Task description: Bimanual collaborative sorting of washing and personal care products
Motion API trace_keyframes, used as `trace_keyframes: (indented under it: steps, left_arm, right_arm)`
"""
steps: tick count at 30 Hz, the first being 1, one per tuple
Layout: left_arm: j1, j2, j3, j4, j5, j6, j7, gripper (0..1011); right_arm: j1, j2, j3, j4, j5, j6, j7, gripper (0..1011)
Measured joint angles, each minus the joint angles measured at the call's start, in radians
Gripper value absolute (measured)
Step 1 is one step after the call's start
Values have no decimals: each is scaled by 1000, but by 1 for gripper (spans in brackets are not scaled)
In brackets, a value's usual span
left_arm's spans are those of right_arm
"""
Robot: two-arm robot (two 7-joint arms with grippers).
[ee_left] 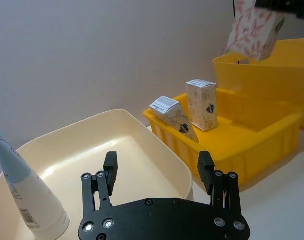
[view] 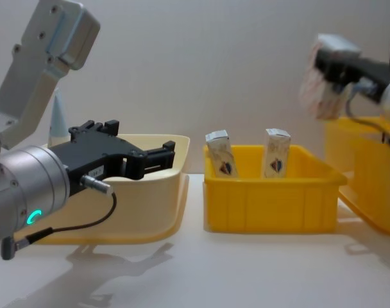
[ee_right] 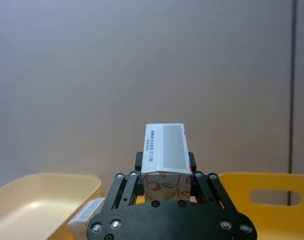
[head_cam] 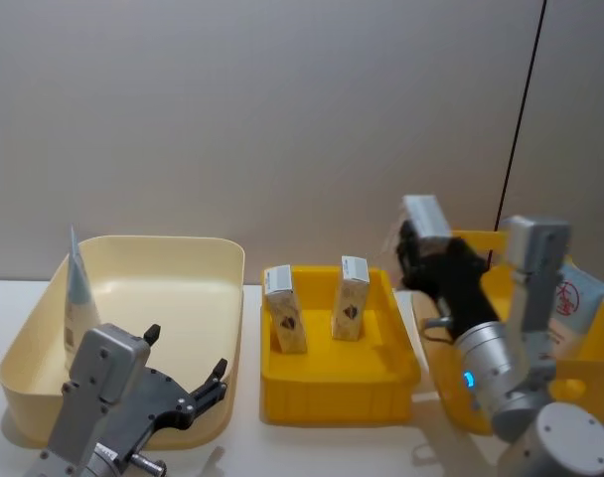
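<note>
My right gripper (head_cam: 421,243) is shut on a white carton with red leaf print (ee_right: 164,160), held in the air above the gap between the two yellow bins; the chest view shows this carton (view: 320,80) well above the rims. Two white cartons (head_cam: 285,310) (head_cam: 350,298) stand in the middle yellow bin (head_cam: 337,393). A light-blue squeeze tube (head_cam: 78,298) leans against the left wall of the cream bin (head_cam: 173,248). Another tube with a red logo (head_cam: 572,303) lies in the right yellow bin (head_cam: 590,383). My left gripper (ee_left: 158,167) hangs open over the cream bin's near edge, holding nothing.
The three bins stand side by side on a white table, close to a grey wall. Bare table runs along the front of the bins (view: 246,269). The right arm's body (head_cam: 501,368) covers part of the right yellow bin.
</note>
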Motion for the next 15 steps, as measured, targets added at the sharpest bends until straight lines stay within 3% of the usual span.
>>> trace_keyframes:
  steps: [8, 15]
  left_arm:
    - [0, 0, 0, 0, 0, 0, 0, 1000]
    - [0, 0, 0, 0, 0, 0, 0, 1000]
  right_arm:
    - [-36, 19, 63, -79, 3, -29, -34, 434]
    - [-77, 36, 106, -154, -2, 0, -63, 434]
